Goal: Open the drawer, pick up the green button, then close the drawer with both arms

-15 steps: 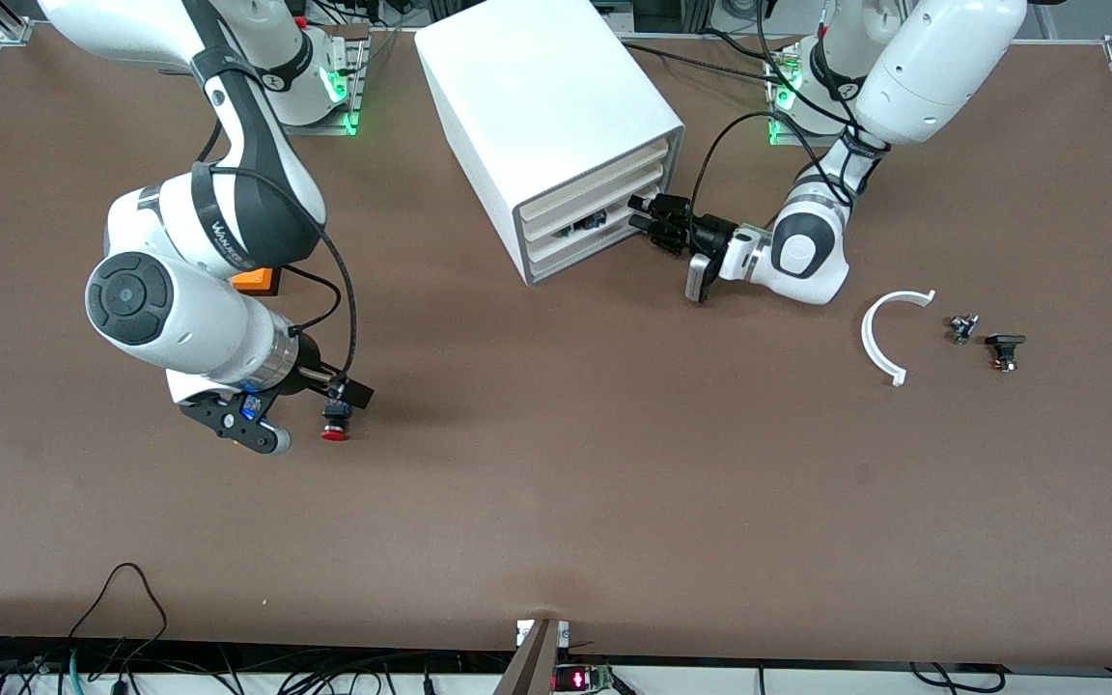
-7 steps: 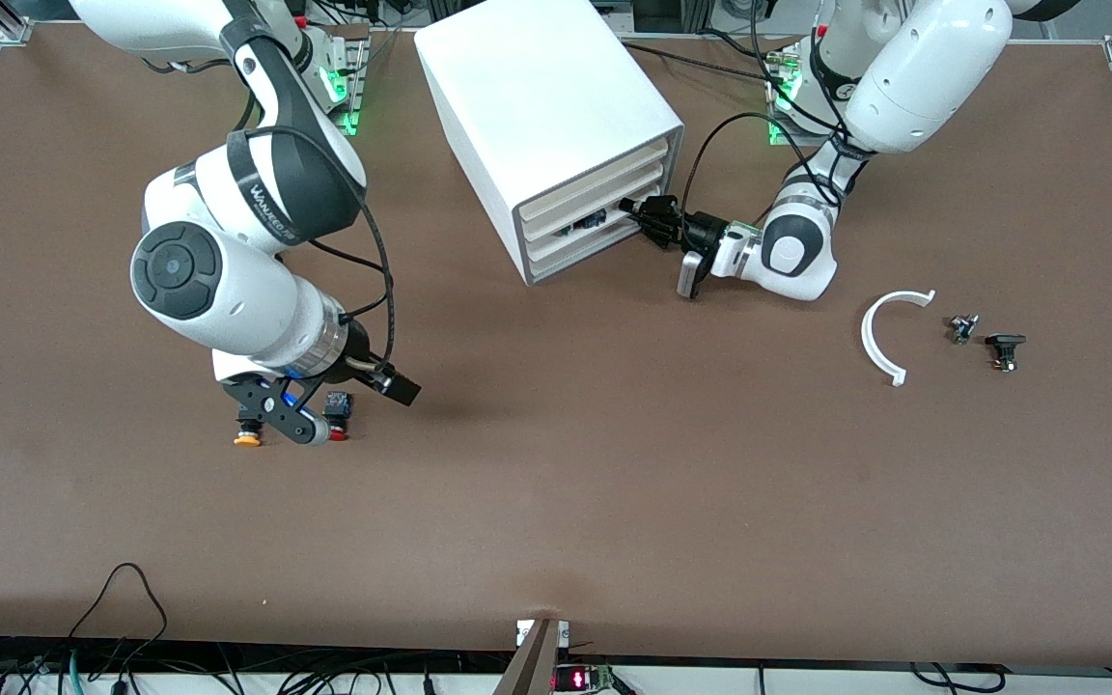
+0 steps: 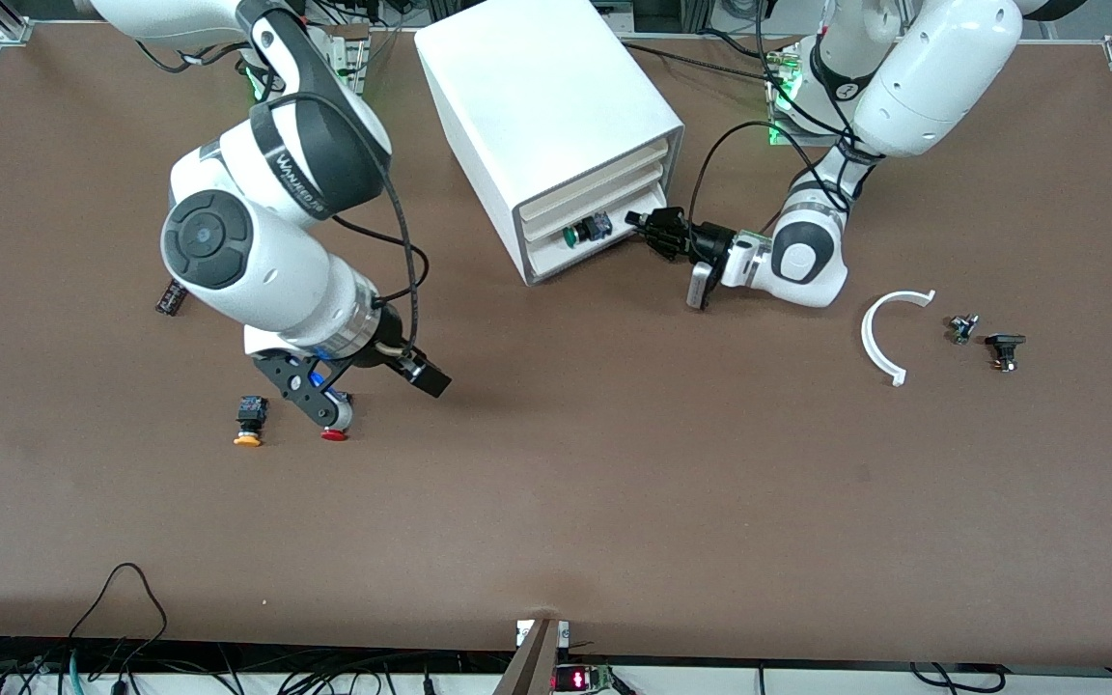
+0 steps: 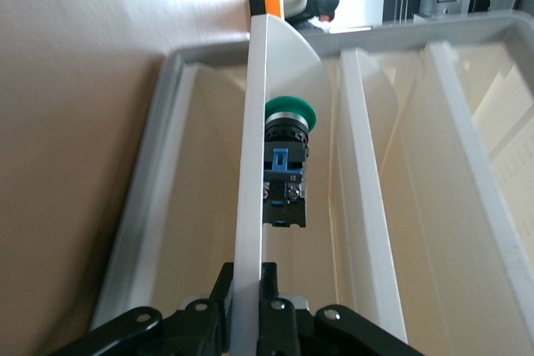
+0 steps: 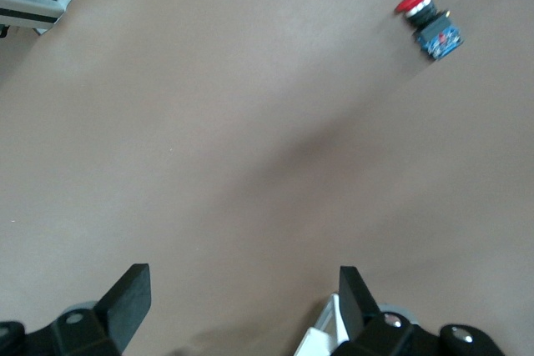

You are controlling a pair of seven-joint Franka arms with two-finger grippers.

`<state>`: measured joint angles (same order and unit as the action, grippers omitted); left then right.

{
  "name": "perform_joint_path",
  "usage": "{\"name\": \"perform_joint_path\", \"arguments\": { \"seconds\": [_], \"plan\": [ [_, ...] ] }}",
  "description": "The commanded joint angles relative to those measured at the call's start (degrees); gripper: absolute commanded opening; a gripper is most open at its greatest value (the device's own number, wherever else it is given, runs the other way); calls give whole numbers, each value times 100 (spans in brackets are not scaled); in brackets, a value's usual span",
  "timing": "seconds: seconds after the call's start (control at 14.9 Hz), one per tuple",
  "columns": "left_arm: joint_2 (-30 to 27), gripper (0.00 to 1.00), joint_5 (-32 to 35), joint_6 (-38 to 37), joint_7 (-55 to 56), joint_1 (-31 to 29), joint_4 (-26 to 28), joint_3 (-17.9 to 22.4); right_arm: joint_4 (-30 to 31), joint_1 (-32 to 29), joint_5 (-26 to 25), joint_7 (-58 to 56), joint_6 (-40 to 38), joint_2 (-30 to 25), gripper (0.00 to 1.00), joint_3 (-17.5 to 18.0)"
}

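Note:
The white cabinet (image 3: 537, 106) stands at the table's back middle. One of its lower drawers (image 3: 604, 224) is pulled out a little. The green-capped button (image 3: 574, 234) lies in it, on its side. My left gripper (image 3: 650, 227) is shut on the drawer's front edge. In the left wrist view the jaws (image 4: 248, 289) clamp the thin white drawer front (image 4: 253, 147), and the green button (image 4: 286, 164) lies just inside it. My right gripper (image 3: 382, 378) is open and empty over the table, beside the red-capped button (image 3: 333, 434). It shows open in the right wrist view (image 5: 242, 298).
An orange-yellow-capped button (image 3: 249, 423) lies beside the red one (image 5: 427, 22). A white curved strip (image 3: 882, 338) and two small dark parts (image 3: 961, 328) (image 3: 1004, 349) lie toward the left arm's end. A small black piece (image 3: 170, 297) lies toward the right arm's end.
My left gripper closed on the drawer front and drew it out, so the green button now shows. My right arm swung toward the table's middle, uncovering the orange-yellow-capped button.

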<state>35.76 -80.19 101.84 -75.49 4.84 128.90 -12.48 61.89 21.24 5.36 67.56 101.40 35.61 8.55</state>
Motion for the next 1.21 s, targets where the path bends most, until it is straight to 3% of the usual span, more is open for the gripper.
{"name": "perform_joint_path", "arguments": {
  "seconds": [0.0,0.47,0.74,0.81,0.87,1.14],
  "plan": [
    [89,0,195,11,271,-79,-391,184,-282,231,44,607,125,192,100,24],
    [397,0,793,2,877,-79,-1314,668,-353,995,-26,1969,697,543,100,-55],
    [380,0,891,2,1098,-88,-1421,730,-344,1461,-140,2584,855,772,100,-46],
    [371,63,891,2,1098,-105,-1421,730,-353,1575,-140,2778,890,859,100,-46],
    [353,100,891,-7,1098,-158,-1421,730,-353,1759,-149,2945,952,982,100,-72],
    [-41,100,1398,-59,1771,-308,-1543,738,-353,2462,-149,3665,1539,1360,100,-485]
  ]
}}
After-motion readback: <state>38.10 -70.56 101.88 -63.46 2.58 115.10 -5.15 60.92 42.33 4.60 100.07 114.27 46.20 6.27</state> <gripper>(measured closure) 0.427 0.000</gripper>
